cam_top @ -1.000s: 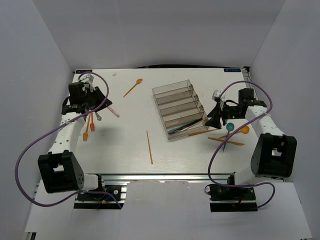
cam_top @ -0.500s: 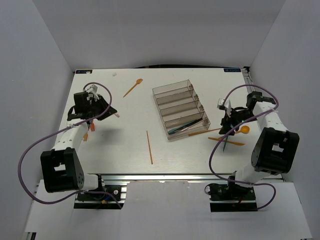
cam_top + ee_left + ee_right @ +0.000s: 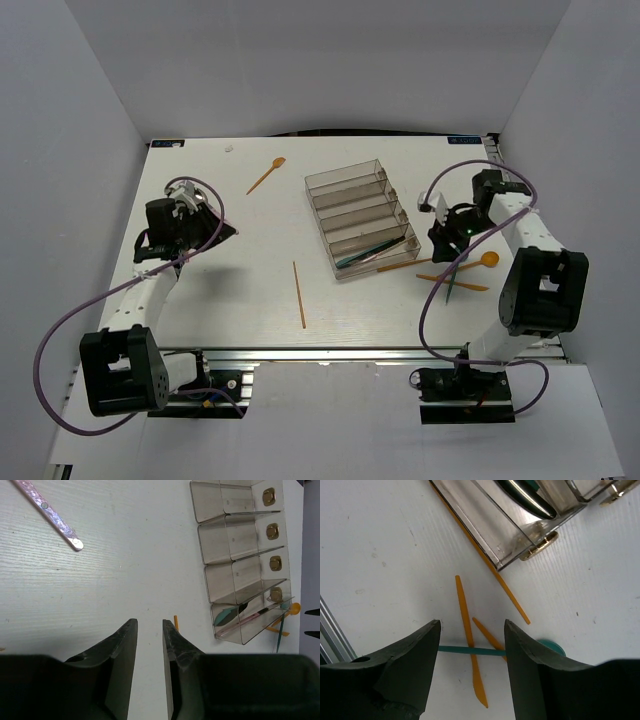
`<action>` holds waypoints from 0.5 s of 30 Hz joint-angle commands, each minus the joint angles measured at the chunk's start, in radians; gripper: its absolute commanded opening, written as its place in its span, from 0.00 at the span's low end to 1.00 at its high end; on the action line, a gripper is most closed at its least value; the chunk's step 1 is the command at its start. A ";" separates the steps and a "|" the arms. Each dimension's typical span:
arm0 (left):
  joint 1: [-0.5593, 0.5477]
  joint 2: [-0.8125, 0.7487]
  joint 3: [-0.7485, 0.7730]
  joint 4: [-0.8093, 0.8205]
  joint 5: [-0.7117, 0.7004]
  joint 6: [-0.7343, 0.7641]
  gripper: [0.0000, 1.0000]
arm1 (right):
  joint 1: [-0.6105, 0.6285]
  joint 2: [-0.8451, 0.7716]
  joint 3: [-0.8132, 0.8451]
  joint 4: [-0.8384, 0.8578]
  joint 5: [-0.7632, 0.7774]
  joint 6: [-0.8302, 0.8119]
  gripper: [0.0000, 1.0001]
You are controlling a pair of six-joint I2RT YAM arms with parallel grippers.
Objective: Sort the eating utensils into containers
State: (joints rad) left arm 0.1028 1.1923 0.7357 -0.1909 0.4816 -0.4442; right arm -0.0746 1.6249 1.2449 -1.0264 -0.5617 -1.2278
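Just right of the middle of the white table (image 3: 250, 260), a clear brownish-tinted plastic stepped tray (image 3: 340, 185) with four long compartments is laid at an angle. In its nearest, lowest compartment (image 3: 250, 630) a teal utensil (image 3: 227, 614) and a slim pinkish-silver one (image 3: 245, 620) can be made out from the left wrist view. A dark glossy utensil end (image 3: 525, 497) is also seen inside the tray from the right wrist view. Whether that's the teal one again can't be told.

The left gripper (image 3: 149, 625) is held low over the left side of the table. Its jaws are parted a little with only tabletop showing between them, so nothing is gripped. A shimmery pink-silver flat handle (image 3: 50, 512) is seen lying well apart from it.

The right gripper (image 3: 472, 625) is hung over a small pile just right of the tray, jaws spread wide and nothing clamped. Straight under the gap, a slim orange knife (image 3: 466, 615) is crossed by the handle of a teal spoon (image 3: 452, 650), and a second short orange piece (image 3: 487, 634) is tucked in against them. A long thin orange utensil (image 3: 480, 555) is laid along the tray's near wall, and the short orange piece is the handle of an orange spoon (image 3: 487, 259) in the pile.

Also loose on the table: an orange stick-like utensil (image 3: 299, 295) near the front middle, and another orange spoon (image 3: 267, 175) up toward the far edge.
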 commanded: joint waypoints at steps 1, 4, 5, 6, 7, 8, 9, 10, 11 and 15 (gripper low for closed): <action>-0.003 -0.026 0.028 -0.013 -0.012 0.019 0.38 | 0.016 -0.043 -0.033 0.017 0.040 0.031 0.60; -0.006 -0.033 0.021 0.001 -0.003 0.004 0.39 | 0.016 -0.059 -0.116 -0.012 0.091 -0.068 0.61; -0.006 -0.036 0.010 0.005 0.002 -0.008 0.39 | 0.018 -0.060 -0.136 -0.009 0.100 -0.082 0.61; -0.006 -0.042 0.005 0.008 0.003 -0.008 0.39 | 0.018 -0.059 -0.166 -0.001 0.102 -0.085 0.61; -0.006 -0.046 -0.001 0.010 0.003 -0.013 0.40 | 0.019 -0.056 -0.176 0.008 0.102 -0.079 0.61; -0.006 -0.049 -0.008 0.010 0.005 -0.016 0.40 | 0.021 -0.053 -0.180 0.040 0.106 -0.066 0.61; -0.006 -0.056 -0.013 0.008 0.008 -0.019 0.40 | 0.024 -0.042 -0.186 0.060 0.111 -0.037 0.61; -0.006 -0.059 -0.015 0.008 0.009 -0.024 0.40 | 0.027 -0.037 -0.188 0.075 0.118 -0.026 0.61; -0.006 -0.062 -0.022 0.010 0.011 -0.028 0.40 | 0.030 -0.034 -0.188 0.104 0.124 -0.021 0.61; -0.006 -0.088 -0.042 0.010 0.006 -0.045 0.40 | 0.065 -0.002 -0.196 0.159 0.151 -0.013 0.68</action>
State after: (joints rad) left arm 0.1017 1.1511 0.7090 -0.1940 0.4801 -0.4717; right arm -0.0357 1.5974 1.0504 -0.9382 -0.4362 -1.2522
